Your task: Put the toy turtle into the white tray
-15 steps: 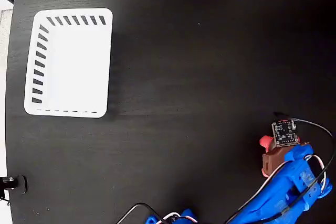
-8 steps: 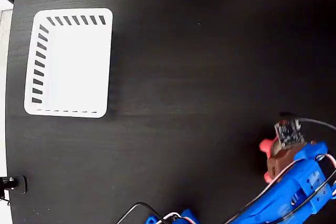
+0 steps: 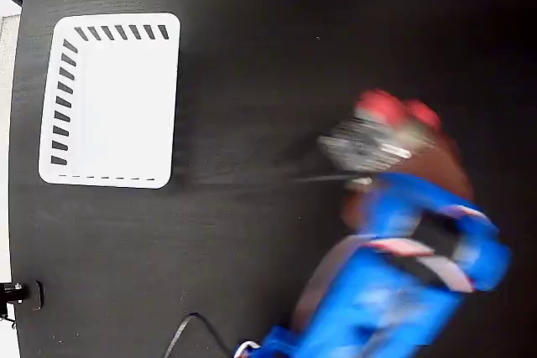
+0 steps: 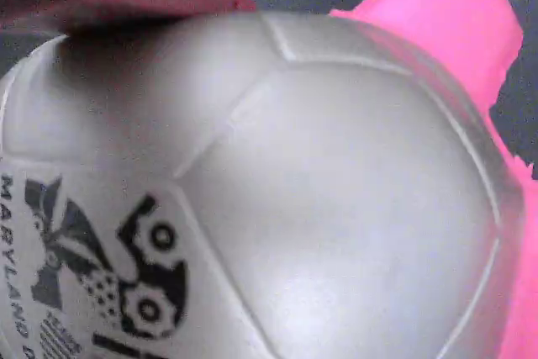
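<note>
Fixed view: arm is motion-blurred, mid-frame right, with the gripper [image 3: 377, 136] somewhere at its upper end above the dark tabletop [image 3: 268, 56]; a red-pink smear there reads as the turtle [image 3: 394, 111] riding with the arm, but the jaws are too smeared to tell if they are clamped or spread. Tray [image 3: 109, 98] sits upper left, well apart from the arm, nothing visible in it, slotted walls along its top and left sides. Wrist view: turtle [image 4: 269, 191] fills the frame, pressed right up against the camera, smooth glossy domed shell with shallow panel seams and a black printed mark at lower left, pink limb or head sticking out upper right. A dark red blurred part, likely a finger, crosses the top left and seems to touch the shell; the other finger isn't visible, so I can't confirm the grip from here either. Handling guess: light, probably squishy foam or hollow plastic, not fragile; the slick rounded shell is the risk, since it can squirt out of a pinch placed high on the dome. Best hold is across the shell's widest part, low down, jaws square to the sides; avoid the soft-looking legs and head. Tray is big relative to it, so a drop inside the rim should do.
</note>
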Robot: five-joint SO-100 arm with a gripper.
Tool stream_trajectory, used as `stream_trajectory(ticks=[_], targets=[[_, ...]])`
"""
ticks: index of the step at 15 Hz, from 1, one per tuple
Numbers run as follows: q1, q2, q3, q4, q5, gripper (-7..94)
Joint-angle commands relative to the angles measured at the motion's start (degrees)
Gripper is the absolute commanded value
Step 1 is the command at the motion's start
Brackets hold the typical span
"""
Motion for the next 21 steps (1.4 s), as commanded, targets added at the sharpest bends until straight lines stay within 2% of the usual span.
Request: stream_trajectory(ticks=[1,4,7,14,21], targets=[[-16.26,5.1,-8.44,-0.26,1.67,0],[-30.5,0.53,-13.71,-5.19,-1.05,0],[-37.97,-8.17,-19.07,-10.55,-6.33,0],[-44.21,-30.59,-28.74,-13.45,-16.08,0],[-47.64,-37.35,-32.96,-6.59,-18.72,0]])
